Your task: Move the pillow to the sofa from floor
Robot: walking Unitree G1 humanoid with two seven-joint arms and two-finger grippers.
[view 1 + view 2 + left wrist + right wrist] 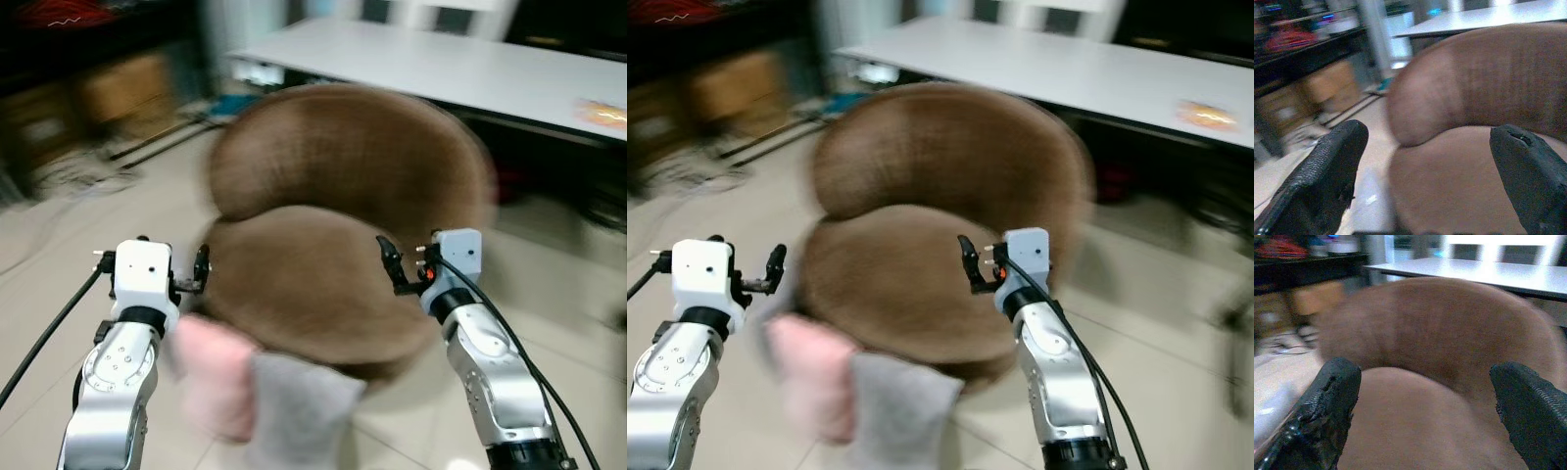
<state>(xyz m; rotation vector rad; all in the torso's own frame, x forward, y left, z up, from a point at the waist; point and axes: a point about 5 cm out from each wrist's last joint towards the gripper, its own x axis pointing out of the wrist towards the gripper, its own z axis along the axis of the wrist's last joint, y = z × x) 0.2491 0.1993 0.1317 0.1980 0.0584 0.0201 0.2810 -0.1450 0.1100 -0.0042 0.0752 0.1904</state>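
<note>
The pillow (250,387), a soft pink and grey thing, sits at the bottom centre of the head view, slumped against the front of a round brown chair (343,225); it's way too blurry to call its long axis or read any label. The left gripper (196,272) and right gripper (392,266) hang either side of the chair seat, both with fingers spread wide and nothing held. A white table (470,69) runs across the upper right, over a pale tiled floor (59,294).
</note>
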